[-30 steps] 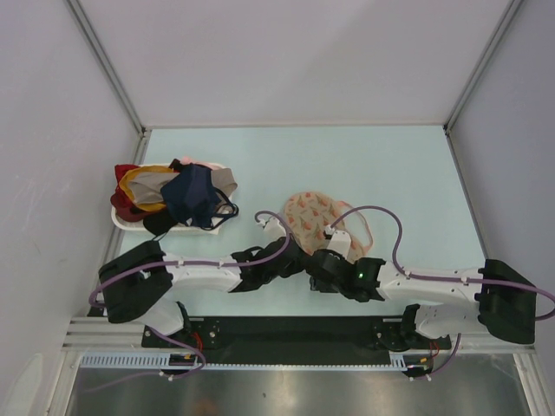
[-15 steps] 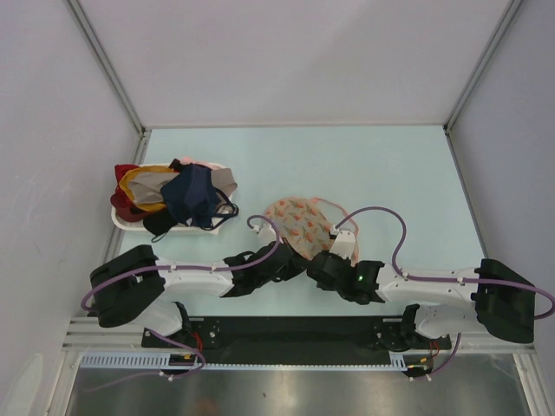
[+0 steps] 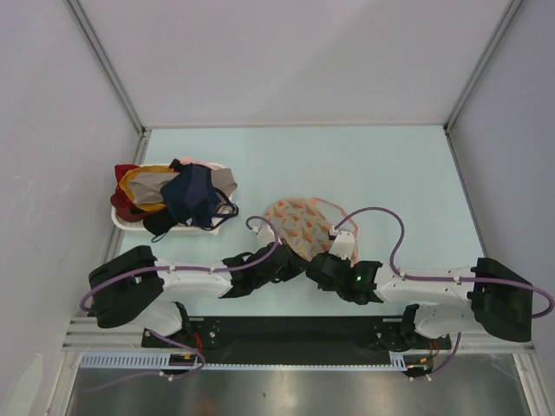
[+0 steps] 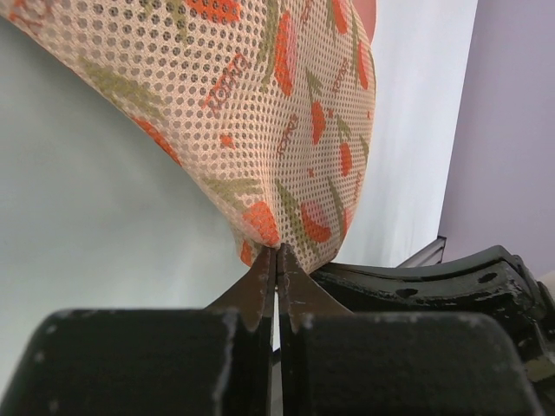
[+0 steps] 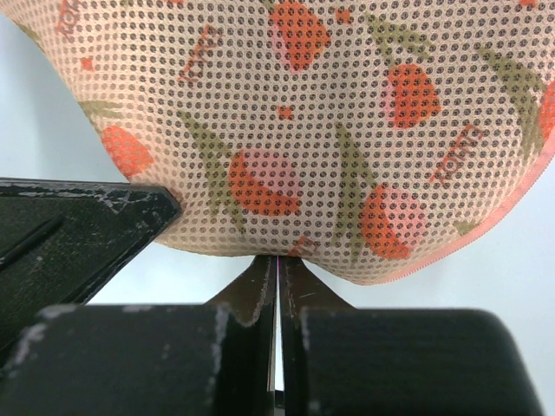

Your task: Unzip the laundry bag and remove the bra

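My right jaws have just closed on the near edge of the mesh laundry bag (image 3: 299, 224), lying mid-way across the table (image 3: 390, 165), joining my left jaws' pinch there. With both holds set, unzipping can likely begin.

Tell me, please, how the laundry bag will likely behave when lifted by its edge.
Probably floppy: the laundry bag is thin open mesh and curves where the left claw pinches its rim. Likely light, since the right claw grips only its edge. The holed weave should resist slipping, though it might snag.
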You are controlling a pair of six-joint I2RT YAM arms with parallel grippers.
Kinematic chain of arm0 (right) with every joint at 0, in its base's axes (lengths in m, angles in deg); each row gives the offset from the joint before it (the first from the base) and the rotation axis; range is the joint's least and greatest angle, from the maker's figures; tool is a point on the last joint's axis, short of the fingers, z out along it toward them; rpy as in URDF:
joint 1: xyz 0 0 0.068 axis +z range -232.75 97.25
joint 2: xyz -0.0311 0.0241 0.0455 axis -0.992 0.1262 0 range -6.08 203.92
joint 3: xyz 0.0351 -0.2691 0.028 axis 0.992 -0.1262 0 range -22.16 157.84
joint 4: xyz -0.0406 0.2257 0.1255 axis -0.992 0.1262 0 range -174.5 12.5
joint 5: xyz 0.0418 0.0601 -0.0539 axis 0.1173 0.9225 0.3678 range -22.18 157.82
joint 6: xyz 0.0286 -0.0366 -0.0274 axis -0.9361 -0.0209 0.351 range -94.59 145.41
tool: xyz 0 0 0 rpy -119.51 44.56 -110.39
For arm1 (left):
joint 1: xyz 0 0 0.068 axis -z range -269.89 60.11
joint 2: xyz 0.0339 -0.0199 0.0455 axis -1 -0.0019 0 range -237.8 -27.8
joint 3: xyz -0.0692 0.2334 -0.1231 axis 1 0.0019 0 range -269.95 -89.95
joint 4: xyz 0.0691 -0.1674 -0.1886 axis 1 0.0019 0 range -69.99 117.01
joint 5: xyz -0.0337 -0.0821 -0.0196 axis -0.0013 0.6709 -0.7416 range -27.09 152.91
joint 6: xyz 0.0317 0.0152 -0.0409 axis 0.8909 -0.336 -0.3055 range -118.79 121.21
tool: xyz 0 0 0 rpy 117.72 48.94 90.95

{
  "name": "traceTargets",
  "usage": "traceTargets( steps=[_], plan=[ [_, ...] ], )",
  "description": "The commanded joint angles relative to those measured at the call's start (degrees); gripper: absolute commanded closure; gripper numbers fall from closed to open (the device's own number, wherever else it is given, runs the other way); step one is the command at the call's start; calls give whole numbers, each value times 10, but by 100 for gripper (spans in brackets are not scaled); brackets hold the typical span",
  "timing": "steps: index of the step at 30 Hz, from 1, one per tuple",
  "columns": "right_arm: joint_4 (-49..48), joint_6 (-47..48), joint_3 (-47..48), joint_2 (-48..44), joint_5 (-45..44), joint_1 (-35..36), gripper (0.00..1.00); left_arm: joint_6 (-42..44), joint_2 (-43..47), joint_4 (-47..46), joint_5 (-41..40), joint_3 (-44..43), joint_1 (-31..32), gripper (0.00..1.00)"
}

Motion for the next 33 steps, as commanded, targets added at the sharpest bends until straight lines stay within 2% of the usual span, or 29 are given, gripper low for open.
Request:
traceTargets(
  steps=[1,20,33],
  plan=[
    [5,-5,-2,14,-44,-1,100,-4,32,-15,-2,5,6,100],
    [75,-44,-20,-32,-57,-1,100,77,29,-11,33,15,-67,100],
    [144,-78,-36,-87,-65,-2,100,128,20,5,37,0,-83,100]
  ],
)
